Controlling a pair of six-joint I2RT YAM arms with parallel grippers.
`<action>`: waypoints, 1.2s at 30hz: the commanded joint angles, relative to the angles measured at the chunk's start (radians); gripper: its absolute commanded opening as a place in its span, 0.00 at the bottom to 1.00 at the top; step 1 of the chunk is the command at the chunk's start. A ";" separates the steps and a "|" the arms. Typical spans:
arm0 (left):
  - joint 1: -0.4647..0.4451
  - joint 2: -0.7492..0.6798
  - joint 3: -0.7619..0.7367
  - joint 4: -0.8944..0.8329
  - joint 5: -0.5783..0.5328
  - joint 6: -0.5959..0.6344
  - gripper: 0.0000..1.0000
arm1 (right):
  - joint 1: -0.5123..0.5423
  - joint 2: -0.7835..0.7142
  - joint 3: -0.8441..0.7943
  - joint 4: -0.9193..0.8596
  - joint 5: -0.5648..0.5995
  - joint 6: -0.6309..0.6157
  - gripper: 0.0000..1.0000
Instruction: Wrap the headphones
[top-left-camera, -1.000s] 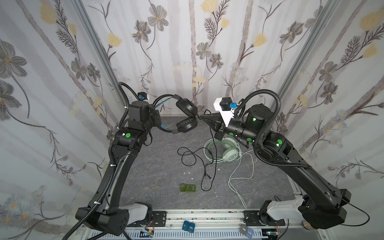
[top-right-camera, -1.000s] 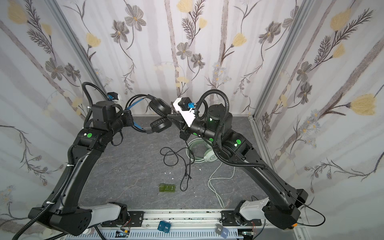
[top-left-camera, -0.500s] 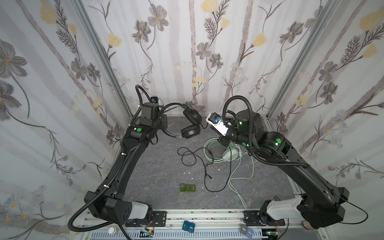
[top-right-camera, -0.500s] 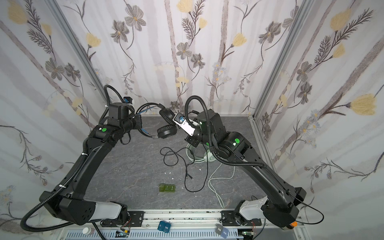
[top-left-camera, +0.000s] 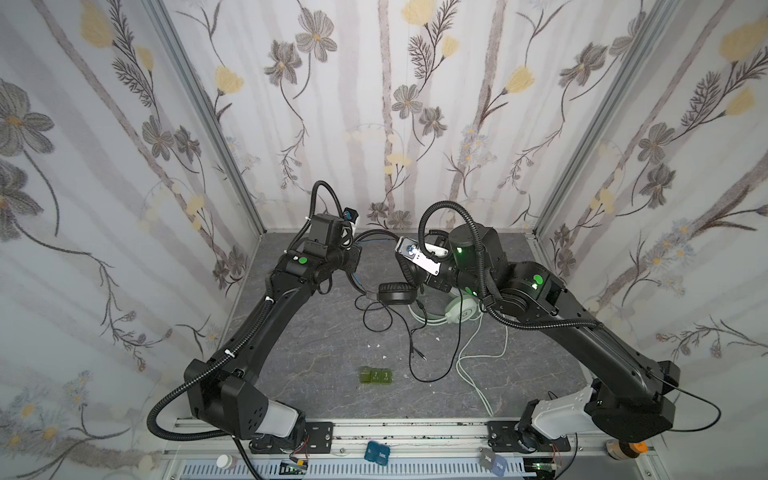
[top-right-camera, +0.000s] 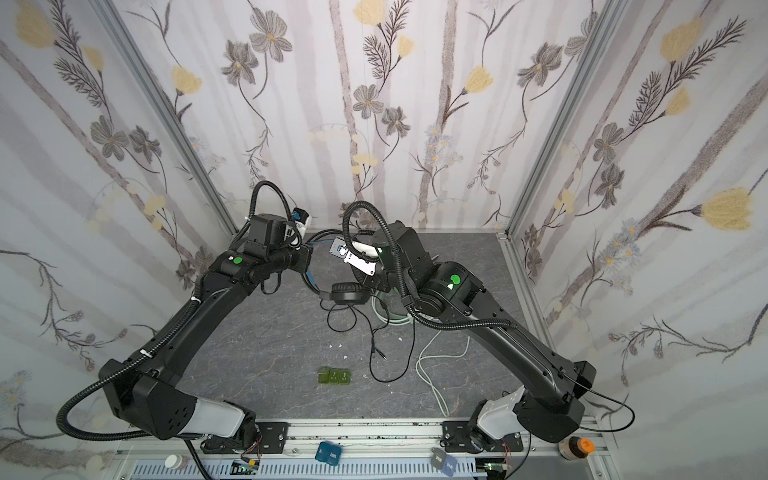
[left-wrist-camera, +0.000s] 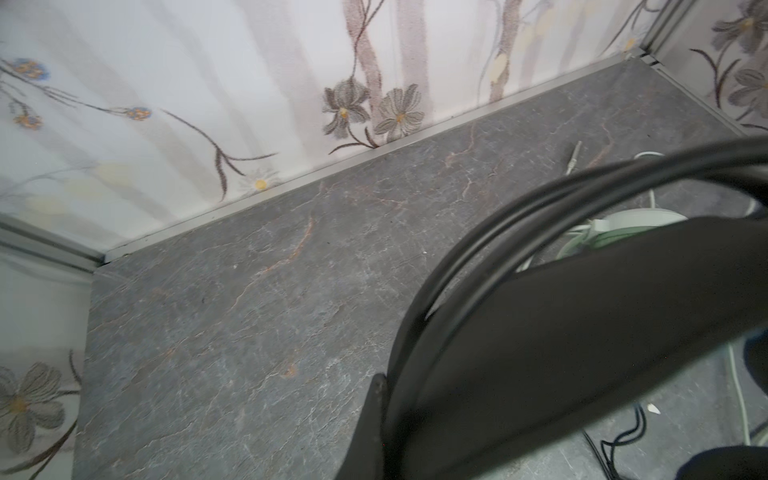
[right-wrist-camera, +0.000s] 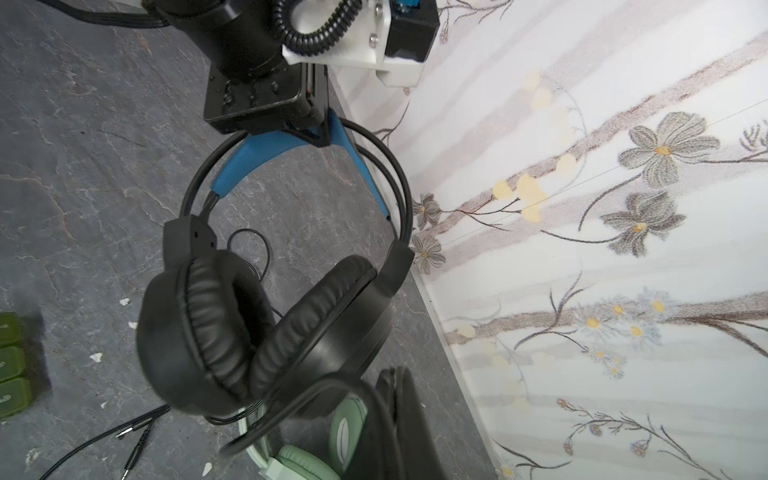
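The black headphones (top-left-camera: 397, 293) hang over the table, both ear cups well above the tabletop. My left gripper (right-wrist-camera: 321, 138) is shut on their blue-lined headband (right-wrist-camera: 266, 151); in the left wrist view the band (left-wrist-camera: 582, 316) fills the shut jaws. My right gripper (right-wrist-camera: 392, 376) sits above the ear cups (right-wrist-camera: 232, 328), shut on the black cable (right-wrist-camera: 291, 405). The remaining black cable (top-left-camera: 415, 353) trails loose over the table. The mint-green headphones (top-left-camera: 461, 309) lie flat under my right wrist, their pale cable (top-left-camera: 469, 357) running toward the front.
A row of green blocks (top-left-camera: 376, 376) lies at the middle front, with small white scraps (top-left-camera: 374, 345) near it. The back wall (top-left-camera: 395, 199) stands close behind both wrists. The front rail (top-left-camera: 395, 428) carries both arm bases.
Both arms have come down, bringing the black headphones from held high to lower, still well above the table. Both grips have stayed shut.
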 joint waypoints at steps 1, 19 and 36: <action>-0.033 -0.006 0.001 0.046 0.062 0.034 0.00 | -0.013 0.041 0.002 0.096 -0.010 -0.037 0.00; -0.075 -0.088 -0.050 -0.013 0.169 0.015 0.00 | -0.130 0.112 0.000 0.165 -0.128 0.097 0.38; -0.079 -0.100 -0.028 -0.017 0.279 -0.030 0.00 | -0.246 0.119 -0.041 0.189 -0.188 0.191 0.53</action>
